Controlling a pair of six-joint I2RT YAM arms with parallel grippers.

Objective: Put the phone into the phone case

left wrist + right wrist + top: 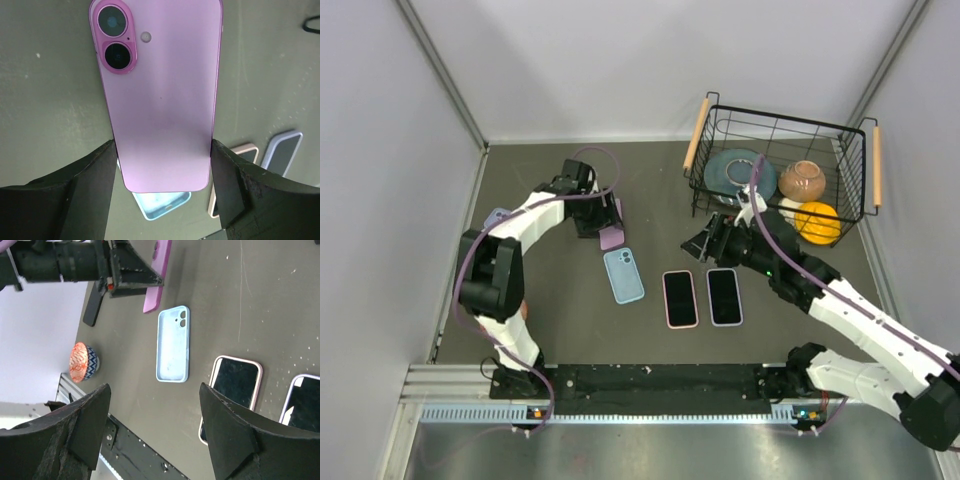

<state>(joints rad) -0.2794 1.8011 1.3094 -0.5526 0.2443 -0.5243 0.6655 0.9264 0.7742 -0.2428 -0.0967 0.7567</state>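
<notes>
My left gripper (598, 218) is shut on a pink phone (160, 95), back side and twin camera lenses facing the left wrist camera; its edge shows in the top view (612, 236) and the right wrist view (159, 275). It is held above the table, just beyond the empty light blue phone case (623, 275), which lies open side up; the case also shows in the left wrist view (162, 204) and the right wrist view (173, 344). My right gripper (705, 243) is open and empty, above the table to the right of the case.
Two cased phones lie screen up: one pink-edged (680, 298), one lavender-edged (725, 296). A black wire basket (850, 175) at the back right holds dishes and an orange ball. A patterned bowl (83, 362) sits by the left arm. A lavender object (497, 217) lies far left.
</notes>
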